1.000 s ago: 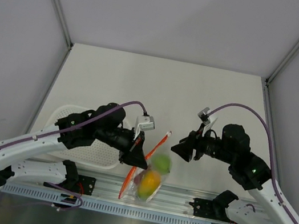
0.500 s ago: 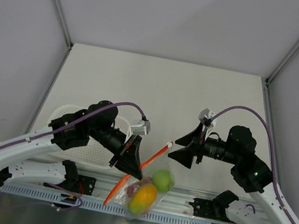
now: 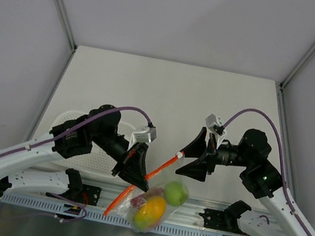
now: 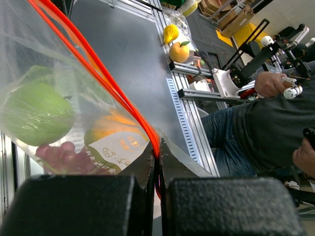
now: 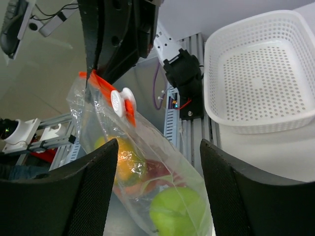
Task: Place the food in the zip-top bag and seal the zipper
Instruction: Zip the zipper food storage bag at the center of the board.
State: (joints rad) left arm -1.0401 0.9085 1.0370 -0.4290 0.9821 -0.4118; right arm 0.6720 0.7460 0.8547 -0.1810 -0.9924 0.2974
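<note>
- At the near edge of the table (image 3: 167, 95), between the two arms, the zip-top bag (image 3: 161, 201) hangs over the slotted aluminium rail (image 3: 39, 203). Whether its bottom rests on the rail cannot be determined.
- Left gripper (image 3: 143, 183): fingers pressed together, pinching the zipper (image 3: 163, 166) partway along its length. In the left wrist view both pads (image 4: 69, 206) meet on the orange-red strip, with clear bag film caught at the same point.
- Zipper orientation: diagonal. The low end points toward the left arm's base; the high end points toward the right gripper (image 3: 183, 157). A white slider (image 3: 179, 155) sits at the high end.
- Right gripper: fingers spread wide, one above and one below the slider end of the strip. It clamps nothing. In the right wrist view the slider lies ahead of the fingers (image 5: 98, 187) and between them; contact cannot be confirmed.
- Contents, all inside the bag and below the strip:
  - green apple (image 3: 176, 193), on the side nearer the right arm;
  - mango (image 3: 150, 210), just beside the apple;
  - grapes (image 3: 138, 200), a dark red mass against the mango on the left-arm side.
- The peach cannot be told apart from the other fruit.
- Seal condition along the strip: cannot tell.
- White perforated basket (image 3: 104, 162): on the table beneath the left arm, to the left of the bag and apart from it.
</note>
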